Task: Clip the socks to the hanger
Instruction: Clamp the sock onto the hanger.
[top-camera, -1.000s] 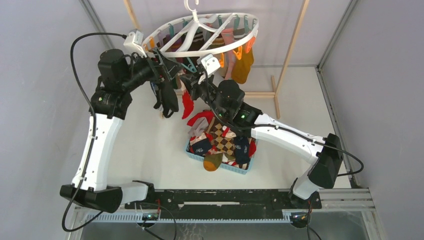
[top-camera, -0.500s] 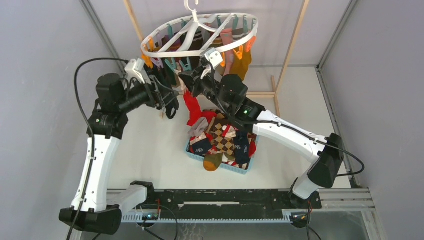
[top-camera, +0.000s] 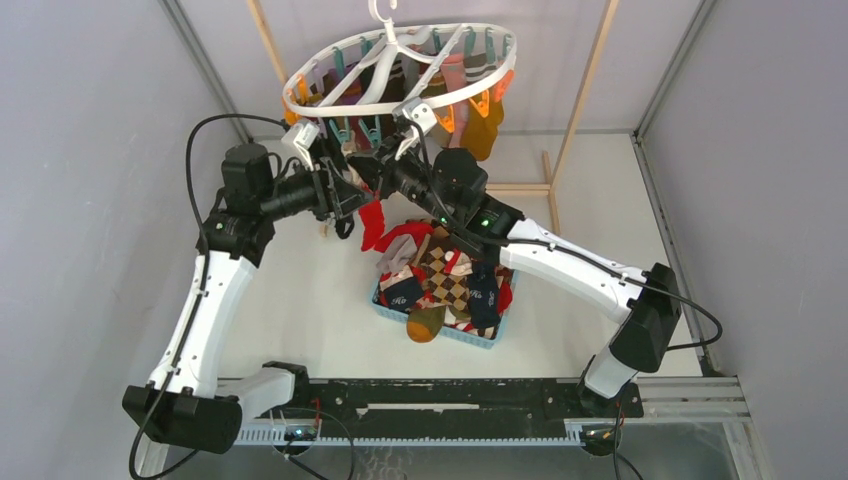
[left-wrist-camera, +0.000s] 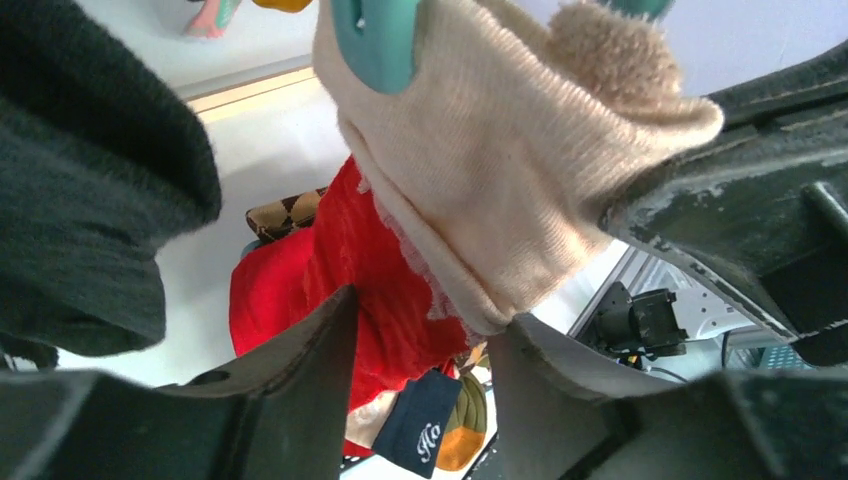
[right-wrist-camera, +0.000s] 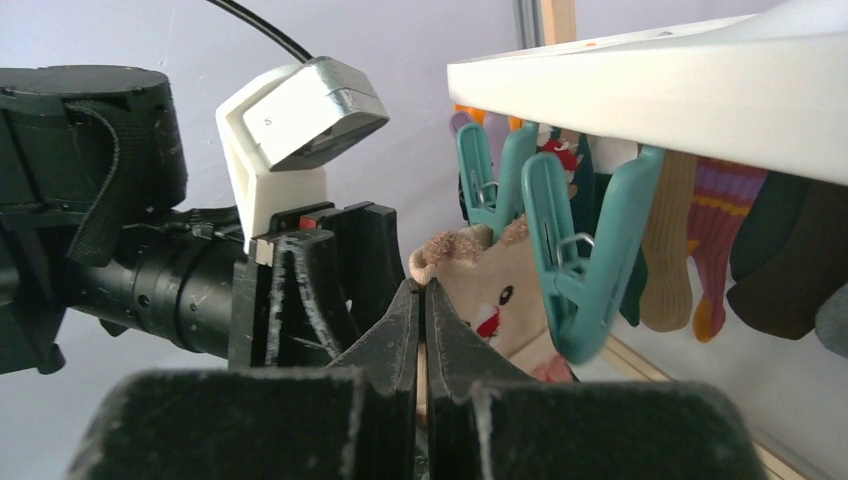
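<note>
Where right hand (right-wrist-camera: 422, 292) pinches, sock (right-wrist-camera: 495, 288) half-hidden.

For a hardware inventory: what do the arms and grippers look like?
The left arm and right arm have white links, black joints and looping black cables. The left gripper and right gripper have black fingers beside white camera boxes.

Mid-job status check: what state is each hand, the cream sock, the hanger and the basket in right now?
left hand: open, fingers either side of the cream sock.
right hand: shut on the cream sock's cuff.
cream sock: hanging, a teal clip apparently on its top edge.
hanger: suspended, hung socks on its clips.
basket: piled with loose socks.
</note>
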